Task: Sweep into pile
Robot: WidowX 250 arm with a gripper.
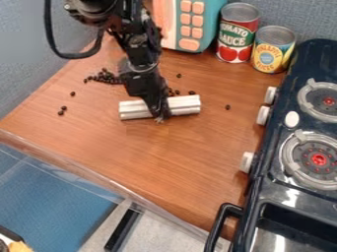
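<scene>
From here, the fingers [158, 108] clamp the white bar [185, 105], hiding its middle; the arm [139, 64] blocks my view between dark beans [105, 77].

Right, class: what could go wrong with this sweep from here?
The dark bits just beyond the white block could slip round its ends. The lone bit toward the stove lies well away from the main cluster and may get missed. The tool is at the block's middle, so a push against one end might twist it.
</scene>
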